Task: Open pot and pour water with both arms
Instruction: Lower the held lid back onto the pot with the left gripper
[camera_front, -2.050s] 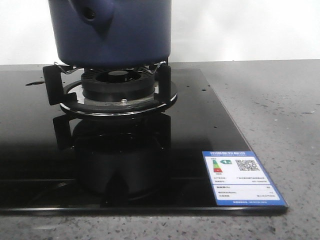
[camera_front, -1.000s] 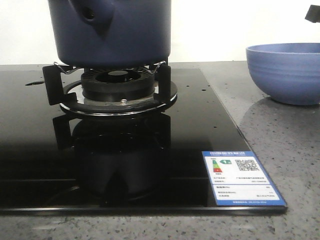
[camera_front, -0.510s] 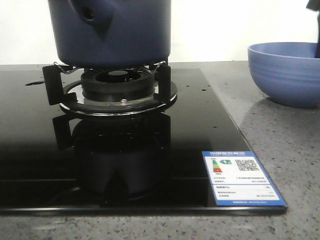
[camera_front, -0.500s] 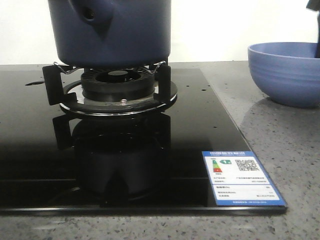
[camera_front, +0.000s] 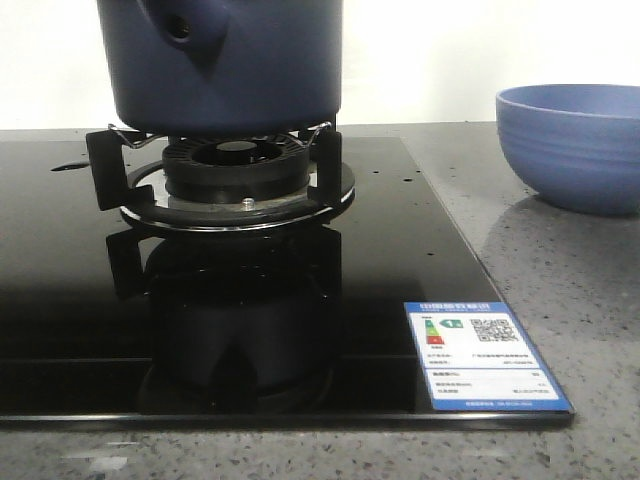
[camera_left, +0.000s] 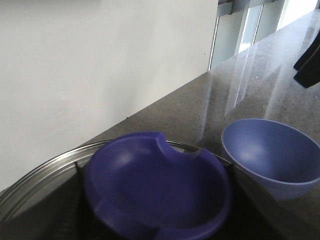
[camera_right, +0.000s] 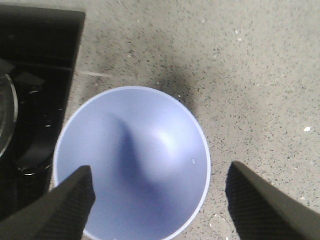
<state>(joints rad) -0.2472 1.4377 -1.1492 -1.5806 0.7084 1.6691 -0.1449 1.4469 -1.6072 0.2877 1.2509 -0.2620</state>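
The dark navy pot (camera_front: 240, 70) stands on the burner grate, its side stub with the round hole (camera_front: 180, 28) facing the camera; its top is out of the front view. In the left wrist view my left gripper (camera_left: 155, 169) has a dark finger against each side of the lid's dark blue knob (camera_left: 155, 195), above the lid's steel rim (camera_left: 40, 175). My right gripper (camera_right: 159, 167) is open and empty above the light blue bowl (camera_right: 132, 160), one finger over its rim, the other over the counter. Neither gripper shows in the front view.
The bowl (camera_front: 575, 145) sits on the grey speckled counter right of the black glass hob (camera_front: 400, 250), which carries an energy label (camera_front: 485, 355). The bowl also shows in the left wrist view (camera_left: 270, 155), with part of my right arm (camera_left: 309, 62) above it.
The bowl came into the front view at the right and now rests there. The dark right gripper part seen above it has gone up out of that view. The pot has not moved.
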